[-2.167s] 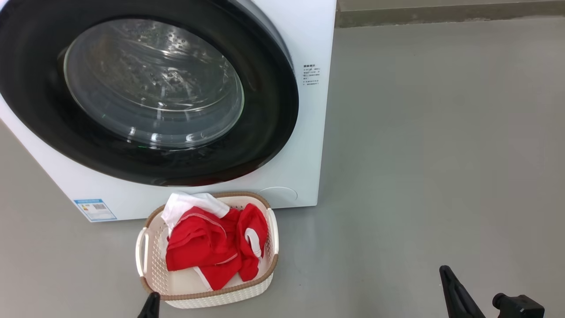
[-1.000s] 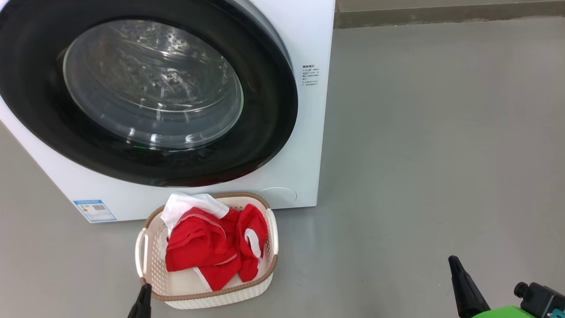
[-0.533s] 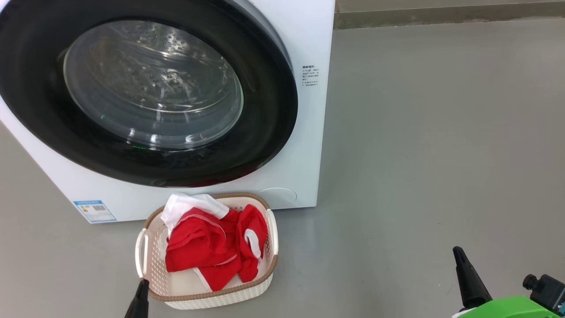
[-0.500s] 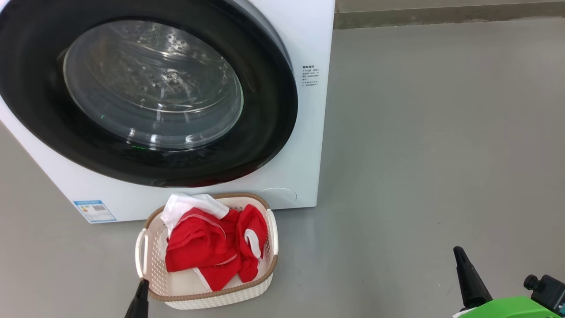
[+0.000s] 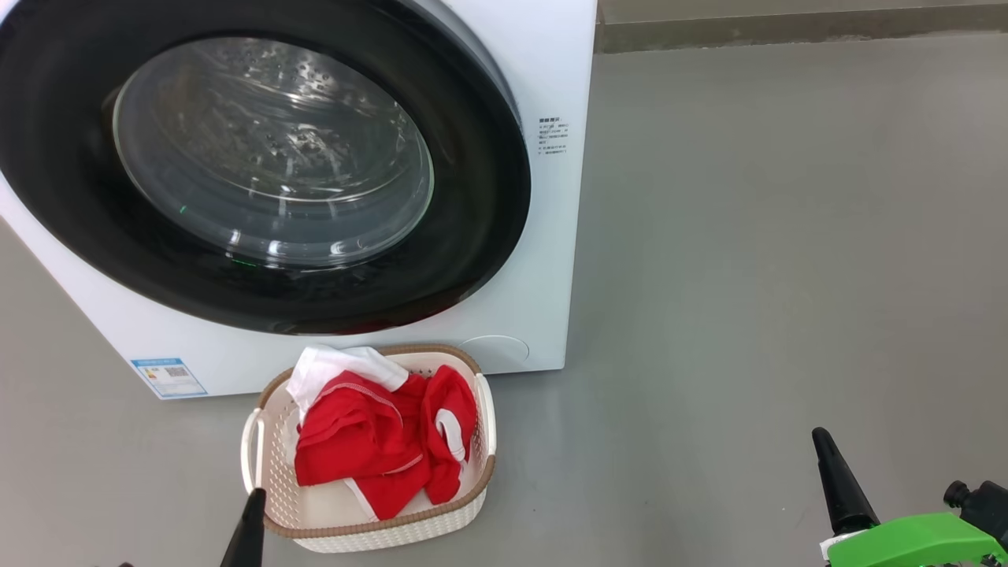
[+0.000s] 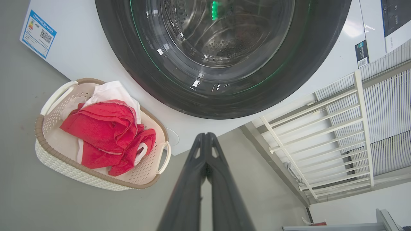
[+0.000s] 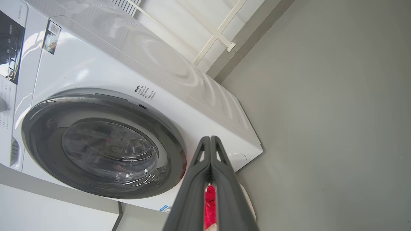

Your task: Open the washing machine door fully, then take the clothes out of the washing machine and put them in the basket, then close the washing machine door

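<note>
Clothes [image 5: 370,441] lay heaped in the basket [image 5: 378,529], red with a white piece at the far left corner. The basket stood on the grey floor [image 5: 748,276] just in front of the washing machine [image 5: 551,71], under the lower edge of its door. The washing machine door [image 5: 492,197] sat shut against the white front, with the steel drum showing through its glass. My left gripper [image 6: 205,136] was closed on nothing, the tips of its two dark fingers pressed together. In the head view its tip stood at the near left corner of the basket; whether it touched the rim I could not tell. My right gripper [image 7: 210,138] was likewise closed and empty, held over the floor well to the right of the basket and the machine. A blue label sticker [image 5: 168,376] marked the machine's lower left corner.
</note>
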